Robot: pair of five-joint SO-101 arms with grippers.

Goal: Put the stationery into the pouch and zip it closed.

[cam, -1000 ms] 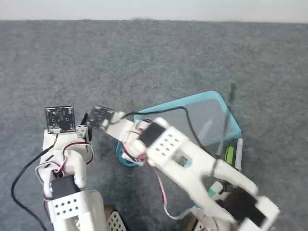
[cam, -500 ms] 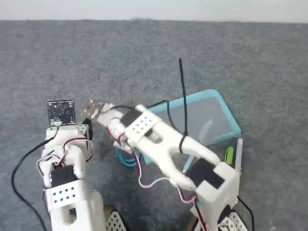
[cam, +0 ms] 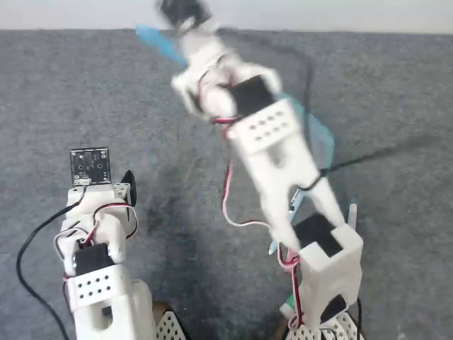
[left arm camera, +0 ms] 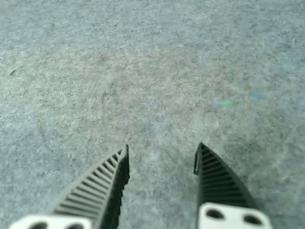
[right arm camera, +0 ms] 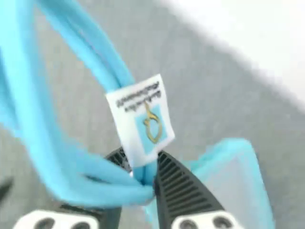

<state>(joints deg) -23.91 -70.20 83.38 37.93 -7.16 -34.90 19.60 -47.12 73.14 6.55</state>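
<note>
My right gripper (right arm camera: 143, 179) is shut on the blue loop (right arm camera: 81, 138) of the pouch, next to its white tag (right arm camera: 140, 119). In the high view that gripper (cam: 177, 18) is raised toward the far edge of the table. The blue-edged translucent pouch (cam: 320, 136) hangs behind the arm, lifted off the grey mat. A white pen (cam: 352, 214) and a blue pen (cam: 294, 205) lie on the mat beside the right arm's base. My left gripper (left arm camera: 162, 167) is open over bare mat, with nothing between its fingers. It sits low at the left (cam: 127, 185).
Grey carpet-like mat (cam: 85, 92) covers the table up to a pale far edge (cam: 354, 14). The two arm bases stand at the near edge. A black cable (cam: 382, 152) trails to the right of the raised arm.
The right arm has swung up and toward the far side, carrying the pouch off the mat by its loop. The pens stay on the mat. The left arm has hardly moved.
</note>
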